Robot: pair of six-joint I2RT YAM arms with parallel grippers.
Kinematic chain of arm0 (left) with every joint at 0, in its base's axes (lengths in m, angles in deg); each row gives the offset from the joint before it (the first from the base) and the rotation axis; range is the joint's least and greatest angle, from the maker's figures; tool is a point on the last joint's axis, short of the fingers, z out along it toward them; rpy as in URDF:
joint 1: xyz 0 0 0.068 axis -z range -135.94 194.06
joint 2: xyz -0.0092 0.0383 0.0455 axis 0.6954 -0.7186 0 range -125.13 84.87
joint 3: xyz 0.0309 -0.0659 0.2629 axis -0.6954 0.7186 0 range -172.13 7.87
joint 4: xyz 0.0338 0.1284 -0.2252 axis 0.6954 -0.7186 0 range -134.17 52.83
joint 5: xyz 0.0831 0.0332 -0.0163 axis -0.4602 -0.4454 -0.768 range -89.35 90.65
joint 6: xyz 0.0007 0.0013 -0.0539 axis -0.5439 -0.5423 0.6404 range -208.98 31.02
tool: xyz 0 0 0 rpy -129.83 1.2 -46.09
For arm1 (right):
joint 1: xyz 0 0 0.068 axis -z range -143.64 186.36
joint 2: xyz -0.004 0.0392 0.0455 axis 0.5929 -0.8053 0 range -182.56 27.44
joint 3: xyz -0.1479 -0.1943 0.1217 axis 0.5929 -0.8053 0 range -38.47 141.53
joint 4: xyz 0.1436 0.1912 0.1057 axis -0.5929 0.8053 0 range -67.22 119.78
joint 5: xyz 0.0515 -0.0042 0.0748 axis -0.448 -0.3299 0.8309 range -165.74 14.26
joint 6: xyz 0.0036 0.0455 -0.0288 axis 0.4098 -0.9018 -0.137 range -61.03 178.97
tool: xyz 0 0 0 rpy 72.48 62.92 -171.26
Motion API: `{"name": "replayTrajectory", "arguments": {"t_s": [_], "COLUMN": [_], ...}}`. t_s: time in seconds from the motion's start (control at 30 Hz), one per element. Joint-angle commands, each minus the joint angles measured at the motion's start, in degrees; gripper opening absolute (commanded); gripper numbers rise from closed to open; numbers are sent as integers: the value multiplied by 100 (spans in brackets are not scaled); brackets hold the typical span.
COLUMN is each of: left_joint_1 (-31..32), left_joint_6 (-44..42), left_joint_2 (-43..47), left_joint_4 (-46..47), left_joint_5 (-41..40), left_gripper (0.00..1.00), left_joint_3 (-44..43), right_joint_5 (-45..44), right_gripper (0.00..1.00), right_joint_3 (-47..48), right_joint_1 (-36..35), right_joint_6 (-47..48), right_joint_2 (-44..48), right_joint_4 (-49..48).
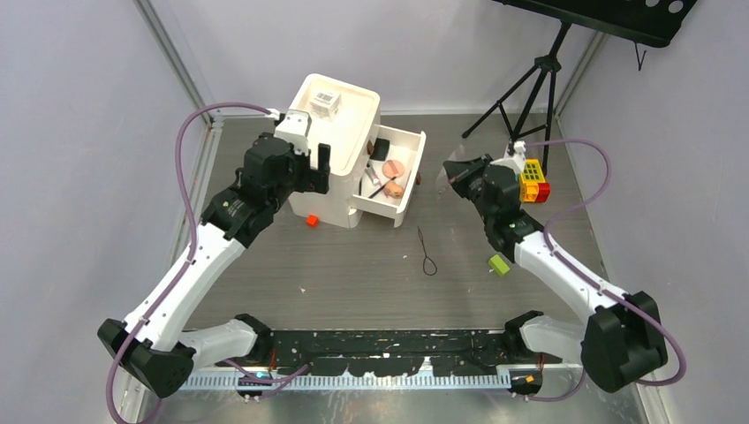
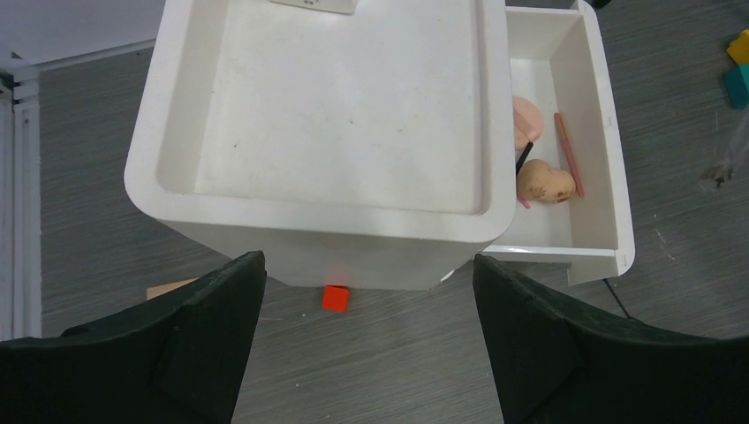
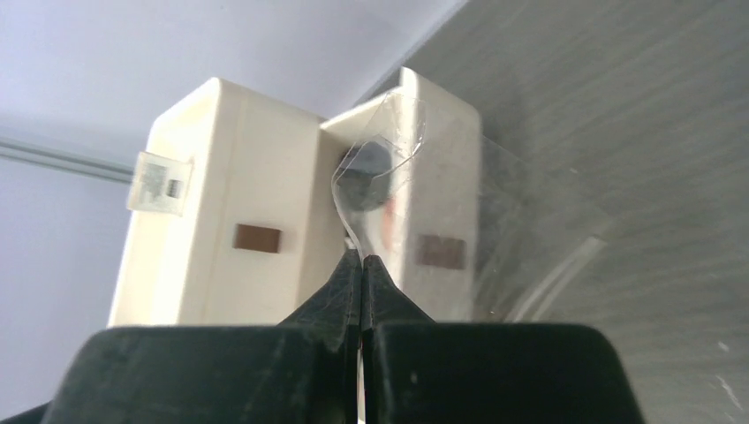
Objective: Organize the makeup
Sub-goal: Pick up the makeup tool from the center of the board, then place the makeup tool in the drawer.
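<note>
Pinching clear plastic film [image 3: 382, 146] at its lower edge, right hand [image 3: 362, 261] fully closed, aloft beside open drawer [image 1: 413, 168]. Film likely featherlight, floppy, slippery: keep the edge grip. Left hand [image 2: 366, 283] wide open, empty.

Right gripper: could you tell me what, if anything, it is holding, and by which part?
The right gripper is shut on a thin clear plastic piece, pinching it by its narrow lower end.
</note>
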Motion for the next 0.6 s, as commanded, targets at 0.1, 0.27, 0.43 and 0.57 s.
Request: {"name": "replayTrajectory", "arguments": {"t_s": [0.1, 0.27, 0.43, 0.57], "left_joint_1": [17, 18, 19, 20], "left_joint_6": [-100, -117, -135, -138], "left_joint_2": [176, 167, 169, 188], "left_joint_4": [41, 48, 50, 41], "left_joint_5": [-121, -139, -161, -179], "left_gripper": [89, 90, 89, 90], "left_joint_3": [-166, -154, -167, -165], "right_joint_5": [593, 1003, 1153, 1155], "right_gripper": [0, 0, 0, 0], "right_joint_3": [1238, 1873, 2414, 2752], "right_joint_1": [-23, -191, -433, -591], "right_joint_6": [-17, 46, 138, 143], "right_joint_2": [-765, -1451, -2279, -2813], "right_joint_4": [-760, -929, -1060, -1131]}}
